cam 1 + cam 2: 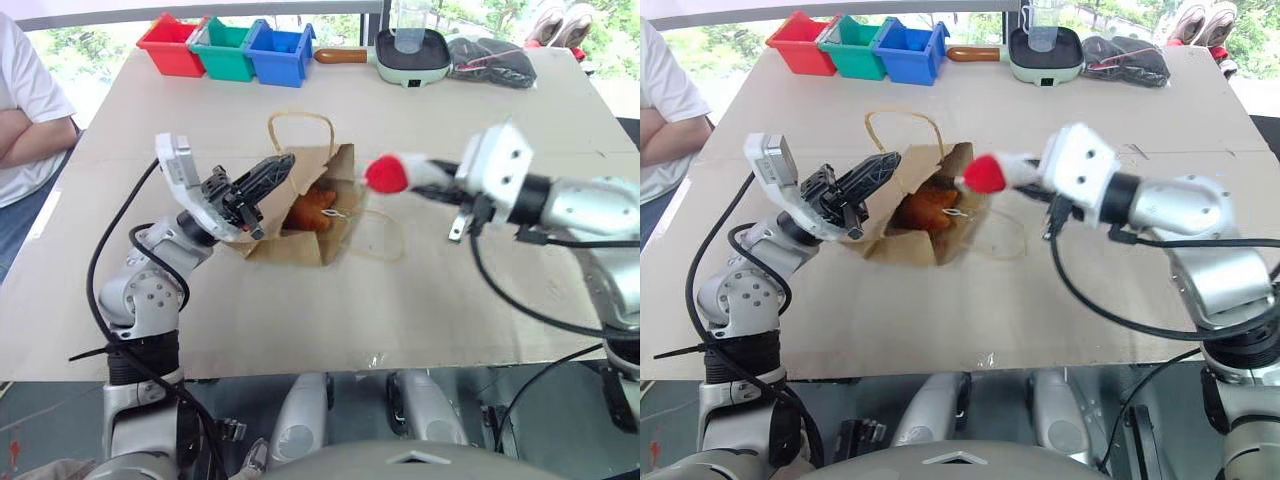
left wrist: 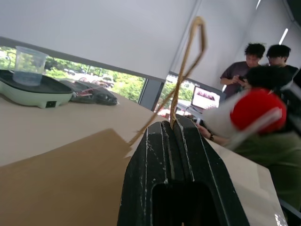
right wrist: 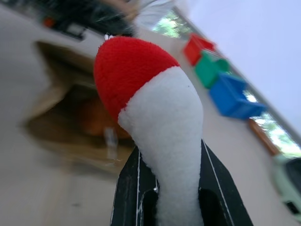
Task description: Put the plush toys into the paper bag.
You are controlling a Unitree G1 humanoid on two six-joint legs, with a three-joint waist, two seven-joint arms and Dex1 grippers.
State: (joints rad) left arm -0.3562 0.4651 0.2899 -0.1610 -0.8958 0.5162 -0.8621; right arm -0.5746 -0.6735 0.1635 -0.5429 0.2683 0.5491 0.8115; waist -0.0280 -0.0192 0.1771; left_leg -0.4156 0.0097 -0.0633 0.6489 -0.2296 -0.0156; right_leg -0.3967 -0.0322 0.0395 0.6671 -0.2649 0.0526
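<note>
The right gripper [image 3: 171,162] is clamped on the white chicken toy [image 1: 400,172] — its red head end sticks out past the fingers, in the air just right of the paper bag's mouth. The left gripper [image 1: 262,180] is pinched closed on one handle [image 2: 188,66] of the paper bag [image 1: 300,225], at its left edge. The bag lies on its side on the table [image 1: 300,320], mouth open, with one orange-brown drumstick toy [image 1: 312,210] inside. Farther back stand three bins — red [image 1: 170,45], green [image 1: 225,48], blue [image 1: 280,52] — their contents not visible.
</note>
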